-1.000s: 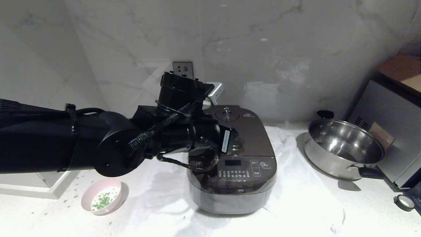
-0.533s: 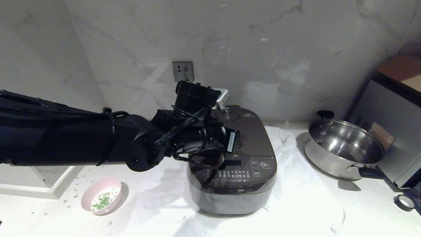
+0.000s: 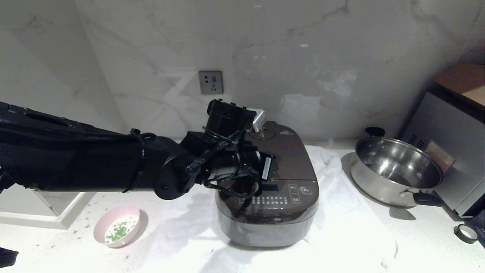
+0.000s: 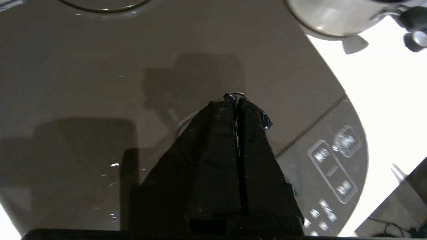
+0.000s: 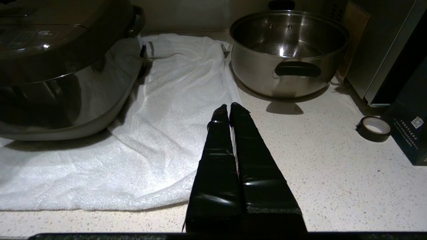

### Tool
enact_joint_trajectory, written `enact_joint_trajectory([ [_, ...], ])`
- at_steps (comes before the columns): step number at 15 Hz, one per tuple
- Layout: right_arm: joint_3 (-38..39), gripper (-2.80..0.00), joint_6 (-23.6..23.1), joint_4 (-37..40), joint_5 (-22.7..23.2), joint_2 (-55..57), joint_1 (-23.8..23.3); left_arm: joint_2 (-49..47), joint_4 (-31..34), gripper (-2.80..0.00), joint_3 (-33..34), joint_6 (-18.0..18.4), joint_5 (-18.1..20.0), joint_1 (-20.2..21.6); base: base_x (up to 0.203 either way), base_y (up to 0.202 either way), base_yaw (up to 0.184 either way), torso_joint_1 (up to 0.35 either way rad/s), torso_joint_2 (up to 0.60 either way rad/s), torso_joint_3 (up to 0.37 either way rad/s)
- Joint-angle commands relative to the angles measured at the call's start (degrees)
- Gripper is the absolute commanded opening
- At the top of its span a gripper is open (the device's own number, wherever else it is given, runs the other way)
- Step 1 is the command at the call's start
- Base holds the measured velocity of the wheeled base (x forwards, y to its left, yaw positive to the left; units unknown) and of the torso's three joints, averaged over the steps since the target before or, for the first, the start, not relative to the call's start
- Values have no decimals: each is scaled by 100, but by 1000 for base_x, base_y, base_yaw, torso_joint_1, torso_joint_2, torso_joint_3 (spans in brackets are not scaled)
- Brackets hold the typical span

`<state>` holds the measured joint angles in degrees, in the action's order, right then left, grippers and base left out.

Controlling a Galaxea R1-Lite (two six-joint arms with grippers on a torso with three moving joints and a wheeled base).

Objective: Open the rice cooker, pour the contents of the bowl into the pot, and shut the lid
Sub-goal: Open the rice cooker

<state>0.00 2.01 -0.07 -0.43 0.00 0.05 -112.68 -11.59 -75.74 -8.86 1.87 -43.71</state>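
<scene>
The dark brown-grey rice cooker [image 3: 280, 197] stands on a white towel with its lid [image 3: 293, 151] down, so the pot is hidden. My left arm [image 3: 212, 167] reaches from the left over the lid [image 4: 100, 83]. The left gripper [image 4: 236, 97] is shut and empty, and its tips point down at a small round shiny-rimmed button near the lid's front edge, just behind the button panel [image 4: 333, 166]. The pale pink bowl [image 3: 118, 226] with its contents, green bits [image 3: 120, 229], sits on the counter to the cooker's front left. My right gripper [image 5: 229, 106] is shut and empty, high over the counter beside the towel.
A steel pan [image 3: 396, 170] with black handles stands right of the cooker, with a grey appliance [image 3: 451, 148] behind it. A tape roll [image 3: 465, 233] lies at the front right. A white tray edge [image 3: 38, 218] is at the left. Green bits are scattered around the bowl.
My left arm has stretched rightward and lowered, and the shut gripper has come farther over the cooker's lid. The lid stays down and the bowl has not moved.
</scene>
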Motion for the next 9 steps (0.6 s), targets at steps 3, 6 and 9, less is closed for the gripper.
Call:
enact_joint_trajectory([
  [3,9,-280,1,-1,-1,0,3,-17,-1,-280,15,-1,-12,-6,0,0,0,0,0,0],
  [6,9,-280,1,-1,-1,0,-5,-17,2,-280,27,7,-28,-6,0,0,0,0,0,0],
  [9,9,-280,1,-1,-1,0,4,-17,17,-280,95,25,-28,-15,0,0,0,0,0,0],
])
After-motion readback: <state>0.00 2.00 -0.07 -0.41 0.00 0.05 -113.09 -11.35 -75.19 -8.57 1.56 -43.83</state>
